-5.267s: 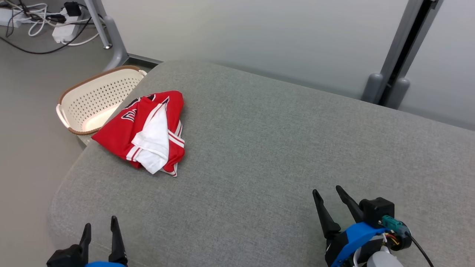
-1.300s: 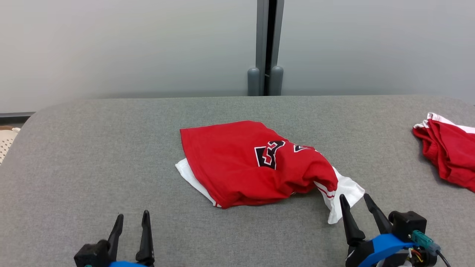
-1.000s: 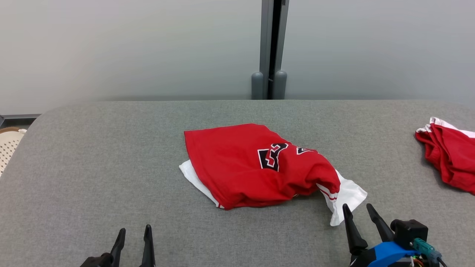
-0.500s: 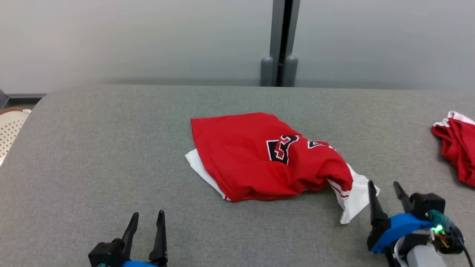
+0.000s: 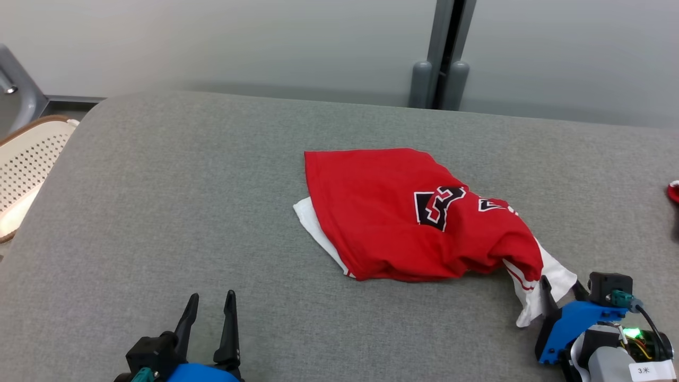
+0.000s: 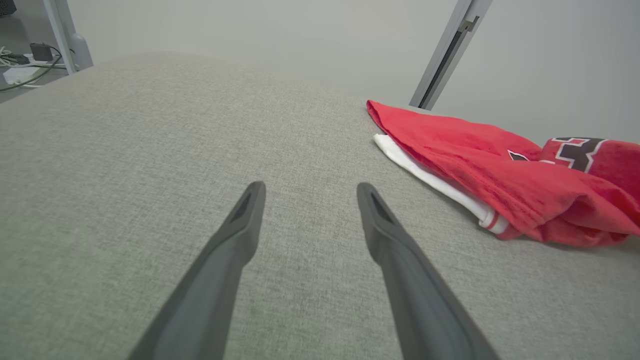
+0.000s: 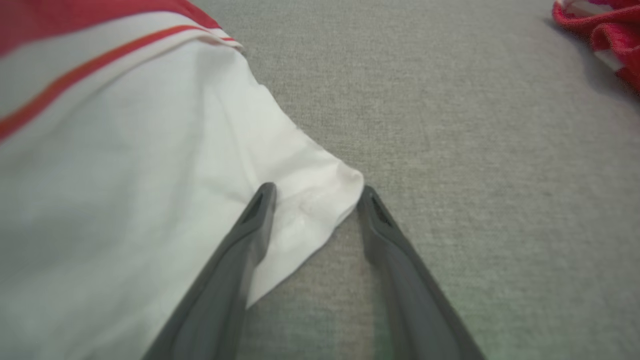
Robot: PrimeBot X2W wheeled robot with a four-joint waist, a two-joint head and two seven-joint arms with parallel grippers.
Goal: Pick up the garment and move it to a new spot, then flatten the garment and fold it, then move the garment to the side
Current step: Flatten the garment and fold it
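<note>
The garment point(image 5: 403, 212), a red jersey with a black-and-white number and white sleeves, lies crumpled in the middle of the grey padded surface point(image 5: 159, 212). Its white sleeve point(image 5: 554, 276) trails toward the lower right. My right gripper point(image 5: 561, 289) is open, its fingers standing on either side of that sleeve's corner. In the right wrist view the white corner point(image 7: 320, 200) lies between the fingers of the right gripper point(image 7: 317, 190), whose jaws stand apart. My left gripper point(image 5: 212, 300) is open and holds nothing at the lower left. From the left wrist, the left gripper point(image 6: 311, 187) points at bare cloth, with the garment point(image 6: 500, 170) off to its right.
A perforated cream basket point(image 5: 26, 159) stands off the surface's left edge. A second red garment point(image 7: 605, 35) lies to the right; its edge point(image 5: 673, 192) touches the head view's border. A grey wall with a post point(image 5: 443, 63) runs behind the surface.
The head camera has swung, shifting the whole scene. My right gripper has advanced onto the white sleeve corner and now straddles it. The left gripper has also moved, still open.
</note>
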